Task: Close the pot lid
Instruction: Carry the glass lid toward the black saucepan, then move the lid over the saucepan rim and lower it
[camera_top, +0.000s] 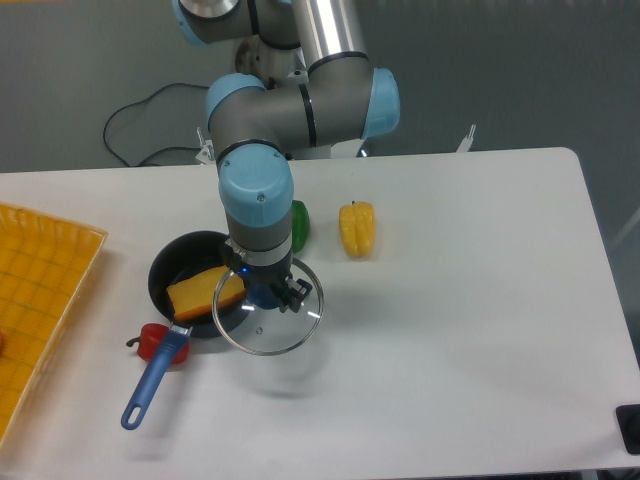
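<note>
The pot sits on the white table, left of centre, a small round black saucepan with a long blue handle running down and to the left toward the front edge. Inside it lies an orange-yellow wedge, tilted, filling much of the bowl. A small red object rests on the table touching or just beside the pot's lower left wall, next to where the handle starts.

The lid is a clear glass disc with a thin metal rim; the table shows through it, with a few bright glints on the right side. It hangs under the arm, raised off the table, since a soft shadow lies on the surface below and to the right of it. It is not seated: its left edge overlaps the pot's right rim in the view, while most of the disc lies to the right of the pot.

The gripper points straight down over the lid's centre. The knob is hidden by the wrist and fingers, which appear clamped on the lid there, though the contact itself cannot be made out.

Behind the arm a green object is partly hidden by the wrist, and a yellow pepper lies just right of it. A yellow gridded tray occupies the left edge of the table
</note>
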